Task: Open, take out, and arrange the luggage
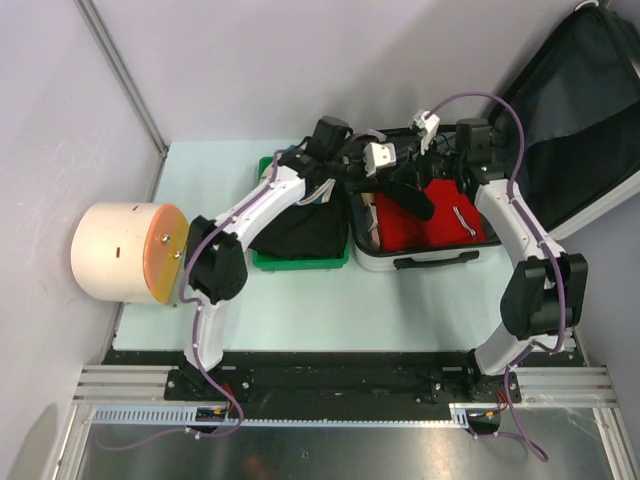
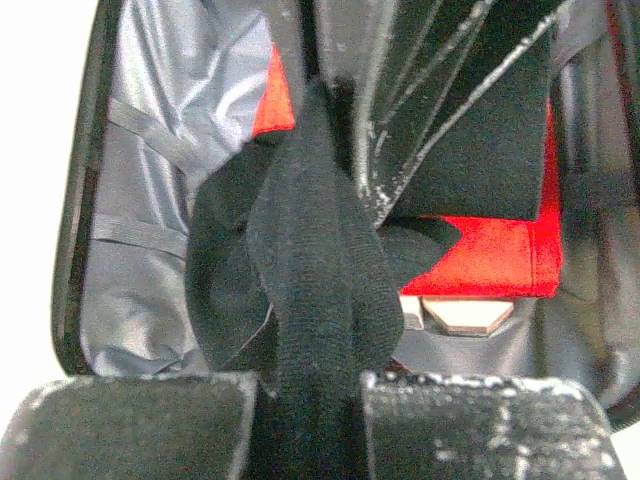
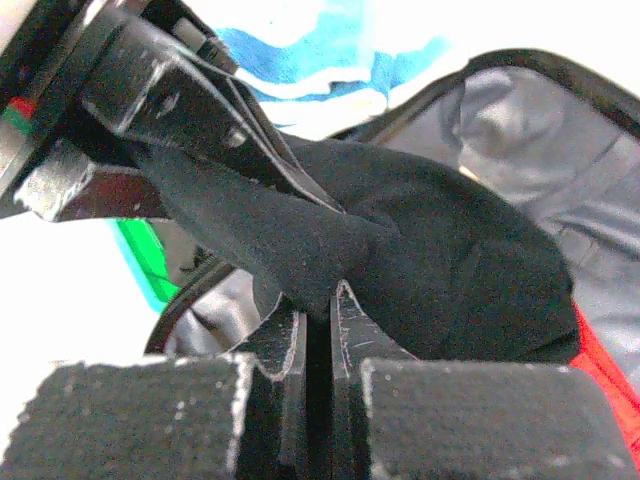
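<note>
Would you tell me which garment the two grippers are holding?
The black cloth pinched by the left gripper and right gripper; the red garment lies in the luggage, the dark garment in the green tray.

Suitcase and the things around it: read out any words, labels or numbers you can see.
None can be read. The suitcase shows only plain white shell and dark lining; the red cloth, black cloth, green tray and cream cylinder carry no legible print in any view.
</note>
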